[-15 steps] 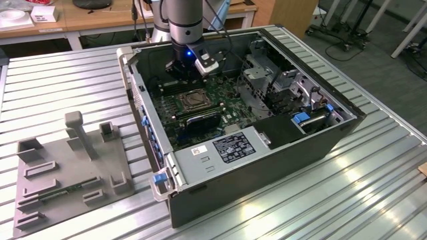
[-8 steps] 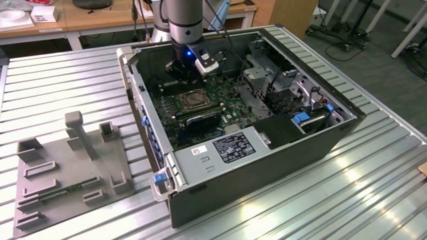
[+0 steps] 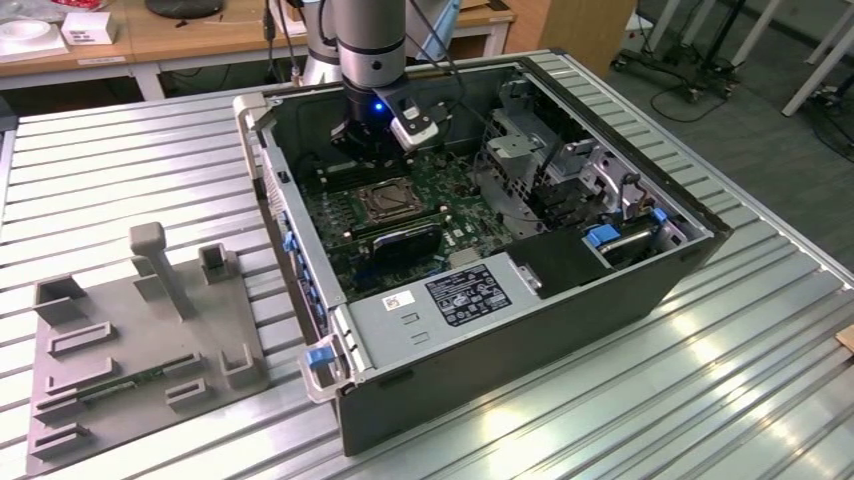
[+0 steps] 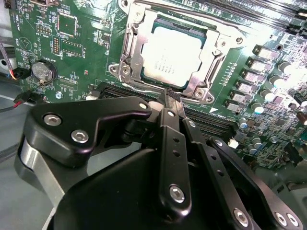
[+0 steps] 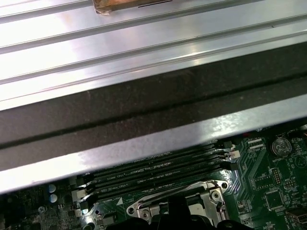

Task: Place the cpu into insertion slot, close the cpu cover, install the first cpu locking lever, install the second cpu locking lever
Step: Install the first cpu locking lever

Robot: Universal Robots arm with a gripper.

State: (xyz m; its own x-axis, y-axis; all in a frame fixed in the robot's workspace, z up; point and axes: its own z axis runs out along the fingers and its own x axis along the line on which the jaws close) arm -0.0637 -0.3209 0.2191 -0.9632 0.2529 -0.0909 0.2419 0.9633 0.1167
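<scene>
**Over the socket, fingers pinched together beside a seated chip**

Just beside the insertion slot [image 4: 168, 57], the gripper [image 4: 171, 98] hangs with its two black fingers [image 4: 173, 139] pressed together and nothing between them; in the second wrist view their tips sit at the socket's near edge, by a corner screw. The cpu [image 4: 171, 55] already lies flat inside the slot, pale and square, and the cpu cover [image 4: 136, 45] appears folded down around it, its window framing the chip. Whether either locking lever is latched cannot be told.

Judging from this, the work in hand is around the levers. Doing it well would mean keeping the closed tips low and level with the thin wire, pushing along its travel and not down onto the chip, and clearing the memory slots [image 5: 158, 167] that run alongside.

The green motherboard [image 3: 400, 225] lies in an opened computer case [image 3: 534, 330] resting on a ribbed metal table [image 3: 134, 170]. A grey fixture plate [image 3: 134, 340] sits at the exterior view's left. Wooden benches [image 3: 200, 40] stand behind.
</scene>
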